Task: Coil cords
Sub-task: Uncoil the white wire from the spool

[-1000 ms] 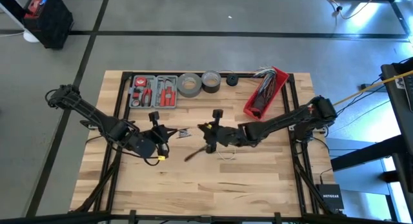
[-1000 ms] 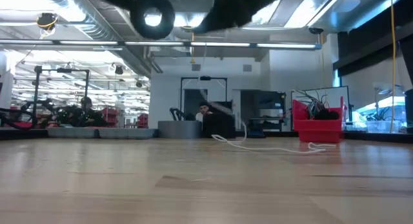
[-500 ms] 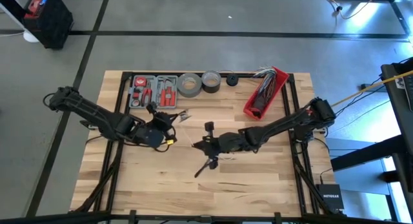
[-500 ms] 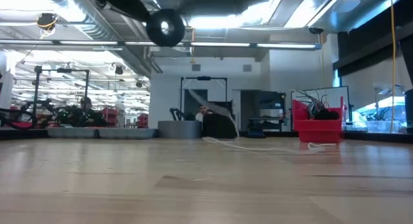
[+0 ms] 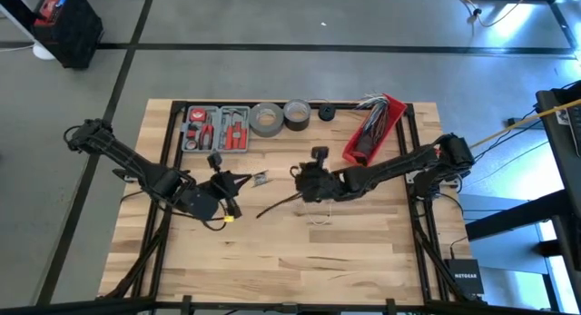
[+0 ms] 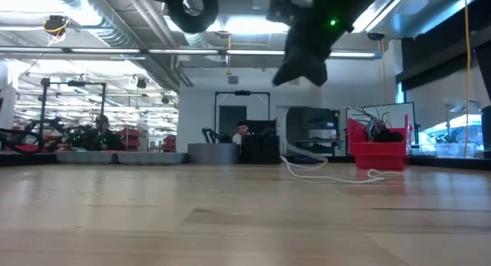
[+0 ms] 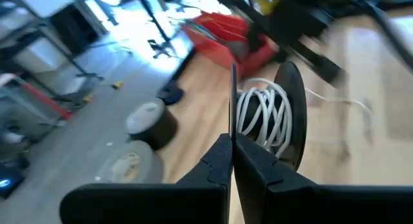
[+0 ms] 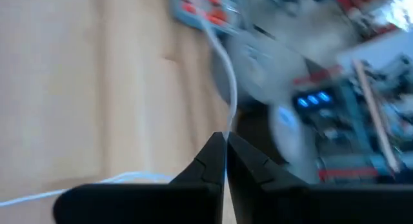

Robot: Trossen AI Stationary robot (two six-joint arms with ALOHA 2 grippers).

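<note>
Grey concrete floor [image 5: 272,70] — bright ceiling lights [image 6: 245,24], exposed ducts.

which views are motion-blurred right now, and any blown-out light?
Right wrist view: heavy smear, the white cable and the background streaked. Left wrist view: edges blurred, but the coiled cable on the black disc reads clearly. Low view: sharp table, bright ceiling lights glaring behind the dark arms. High view: sharp, with a bright patch on the floor at the top right.
</note>
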